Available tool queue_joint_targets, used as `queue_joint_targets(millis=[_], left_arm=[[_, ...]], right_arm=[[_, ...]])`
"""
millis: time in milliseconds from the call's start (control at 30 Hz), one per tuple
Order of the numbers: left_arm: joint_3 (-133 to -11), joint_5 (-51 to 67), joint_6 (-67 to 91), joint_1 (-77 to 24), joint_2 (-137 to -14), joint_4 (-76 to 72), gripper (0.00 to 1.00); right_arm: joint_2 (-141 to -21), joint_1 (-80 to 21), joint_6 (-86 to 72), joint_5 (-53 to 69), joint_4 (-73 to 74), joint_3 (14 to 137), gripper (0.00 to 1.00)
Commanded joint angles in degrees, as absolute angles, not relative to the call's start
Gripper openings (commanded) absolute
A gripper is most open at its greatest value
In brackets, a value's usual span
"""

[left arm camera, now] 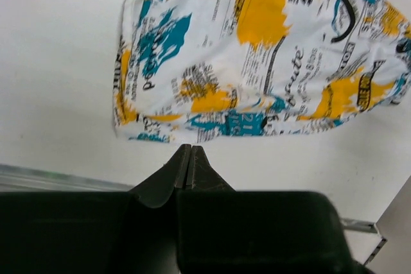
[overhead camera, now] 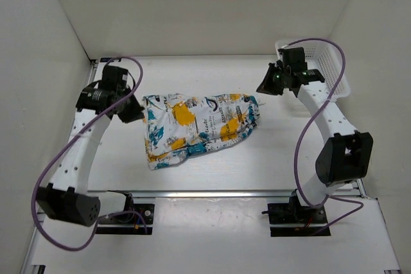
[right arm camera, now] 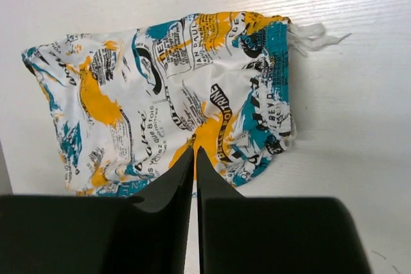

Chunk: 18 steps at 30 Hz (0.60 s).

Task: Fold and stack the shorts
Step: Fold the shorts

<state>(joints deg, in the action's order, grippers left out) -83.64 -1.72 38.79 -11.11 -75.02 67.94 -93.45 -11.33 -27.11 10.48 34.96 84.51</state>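
Observation:
The shorts (overhead camera: pixel 199 126) lie crumpled and roughly folded on the white table, white fabric printed with yellow, teal and black. My left gripper (overhead camera: pixel 133 112) hovers just off their left end; in the left wrist view its fingers (left arm camera: pixel 188 150) are shut together with nothing between them, a little short of the shorts' edge (left arm camera: pixel 257 49). Off the shorts' upper right corner is my right gripper (overhead camera: pixel 263 88). Seen from the right wrist, its fingers (right arm camera: pixel 194 153) are shut and empty over the shorts (right arm camera: pixel 173 94). The white drawstring (right arm camera: pixel 316 35) trails from the waistband.
A white lattice basket (overhead camera: pixel 329 63) stands at the back right, behind the right arm. White walls close in the table (overhead camera: pixel 282 152) on the left, back and right. A metal rail (overhead camera: pixel 218 192) runs along the near edge.

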Motion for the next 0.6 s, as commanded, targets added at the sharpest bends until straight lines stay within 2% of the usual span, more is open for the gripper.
queue_joint_targets(millis=[0,33,67,100,133,200,233,333,500,567], left_arm=[[-77.89,0.17,38.67,-11.34,-71.64,70.24,0.1],[-73.61,1.48,38.67,-11.34,-71.63,69.01,0.1],[-71.65,2.71,38.67,-11.86,-71.63,67.52,0.16],[-69.89,3.59,38.67,-12.65,-71.63,66.02,0.27],[-66.65,3.6,38.67,-13.27,-73.02,62.61,0.55],[-64.0,3.6,38.67,-13.89,-75.05,59.95,0.79],[-61.9,3.6,38.67,-14.67,-77.58,58.72,0.85],[-58.46,1.25,39.45,-15.38,-82.24,55.38,0.84],[-57.92,-2.11,41.22,-15.38,-86.92,52.74,0.63],[-57.92,-3.25,42.0,-15.38,-88.84,51.86,0.59]], right_arm=[[-91.23,-11.6,-25.75,9.49,37.88,80.97,0.1],[-91.84,-11.6,-25.75,9.49,37.36,79.99,0.17],[-92.8,-11.6,-25.75,10.01,36.57,79.11,0.24],[-93.33,-11.6,-25.75,10.02,36.04,77.8,0.33],[-93.95,-11.6,-25.75,10.02,36.04,77.78,0.35],[-95.88,-11.6,-25.75,10.02,35.24,77.26,0.43],[-95.89,-11.6,-25.75,10.02,35.24,77.26,0.45],[-97.21,-11.6,-25.22,10.02,35.24,77.78,0.48],[-98.26,-11.6,-25.22,9.49,35.24,77.78,0.48],[-98.26,-11.6,-24.7,9.49,35.24,78.31,0.48]])
